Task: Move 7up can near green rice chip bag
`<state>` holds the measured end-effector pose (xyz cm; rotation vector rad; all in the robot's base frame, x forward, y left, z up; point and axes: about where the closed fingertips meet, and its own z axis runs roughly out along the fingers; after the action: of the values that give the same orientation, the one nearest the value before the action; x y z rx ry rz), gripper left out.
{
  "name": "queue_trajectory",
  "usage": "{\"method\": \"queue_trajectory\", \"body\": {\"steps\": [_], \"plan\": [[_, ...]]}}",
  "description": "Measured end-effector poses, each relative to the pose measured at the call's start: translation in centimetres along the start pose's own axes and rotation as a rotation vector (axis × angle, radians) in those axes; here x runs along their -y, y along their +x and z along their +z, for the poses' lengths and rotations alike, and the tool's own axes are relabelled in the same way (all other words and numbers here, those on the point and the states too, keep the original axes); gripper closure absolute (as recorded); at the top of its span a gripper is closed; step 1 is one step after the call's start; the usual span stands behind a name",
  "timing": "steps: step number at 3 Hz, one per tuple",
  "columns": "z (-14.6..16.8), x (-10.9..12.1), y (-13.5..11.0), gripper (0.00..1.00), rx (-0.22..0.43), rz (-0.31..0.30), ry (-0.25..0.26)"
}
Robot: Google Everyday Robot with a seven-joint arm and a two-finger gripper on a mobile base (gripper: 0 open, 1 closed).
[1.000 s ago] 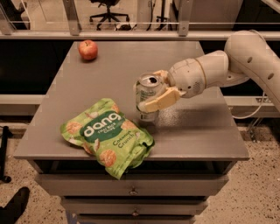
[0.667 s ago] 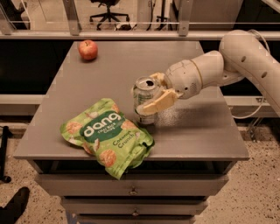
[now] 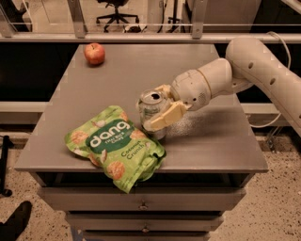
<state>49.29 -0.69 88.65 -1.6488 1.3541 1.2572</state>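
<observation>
Upright, the 7up can (image 3: pixel 151 104) stands between the opening fingers (image 3: pixel 167 116) of the gripper (image 3: pixel 152 112).

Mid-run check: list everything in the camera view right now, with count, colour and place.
silver-grey aluminium 7up can: one, silver with a pale green label, upright near the table's middle, right beside the bag's upper right edge
crinkled green rice chip bag: one, bright green with white lettering, lying flat at the table's front left, one corner over the front edge
round red apple: one, red, table's back left
flat grey table: one, grey, drawers beneath
black office chair: one, black, on the floor far behind
robot arm: one, cream-white, reaching in from the right
claw: one, cream, opening around the can
</observation>
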Motion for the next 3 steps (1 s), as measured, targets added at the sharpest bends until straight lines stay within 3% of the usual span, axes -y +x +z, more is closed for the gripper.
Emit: {"method": "queue_trajectory", "body": {"steps": [1, 2, 3], "plan": [[0.3, 0.1, 0.5, 0.11, -0.007, 0.01, -0.012], [-1.3, 0.4, 1.6, 0.0, -0.032, 0.024, 0.019], [-4.6, 0.9, 2.6, 0.0, -0.071, 0.026, 0.088]]}}
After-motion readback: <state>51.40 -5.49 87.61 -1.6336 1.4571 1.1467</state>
